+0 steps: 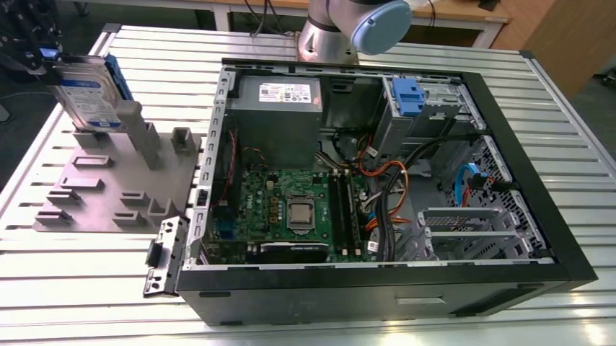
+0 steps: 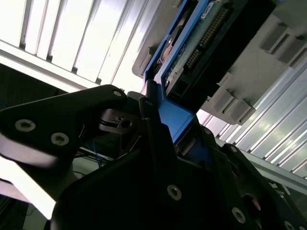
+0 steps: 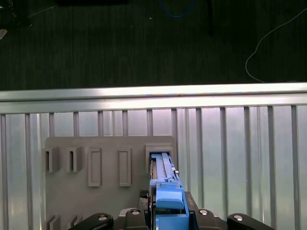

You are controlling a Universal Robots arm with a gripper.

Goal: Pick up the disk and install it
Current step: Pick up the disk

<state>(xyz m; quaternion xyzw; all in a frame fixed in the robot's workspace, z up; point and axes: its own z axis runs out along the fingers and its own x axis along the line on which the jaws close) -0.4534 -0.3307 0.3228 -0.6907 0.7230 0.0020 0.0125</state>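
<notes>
Slatted aluminium forms the worktop [image 1: 558, 108], which carries an open computer case [image 1: 385, 180] lying on its side and, at the exterior view's left, a grey fixture plate [image 1: 97, 194] with raised slots. The arm's base [image 1: 332, 29] stands behind the case. Inside the case a grey power supply [image 1: 279, 97] sits above the green motherboard [image 1: 288, 209], and a small blue latch [image 1: 407, 97] shows in the drive bay at the far corner. The disk [image 1: 85, 97] stands upright on edge at the far end of the fixture, well apart from the case, its lower end at one of the slots. The hand [image 1: 43, 61] is clenched on the disk's top. In both wrist views the blue bracket of the disk [image 3: 165, 191] sits pinched between the dark fingers [image 2: 153, 124].
</notes>
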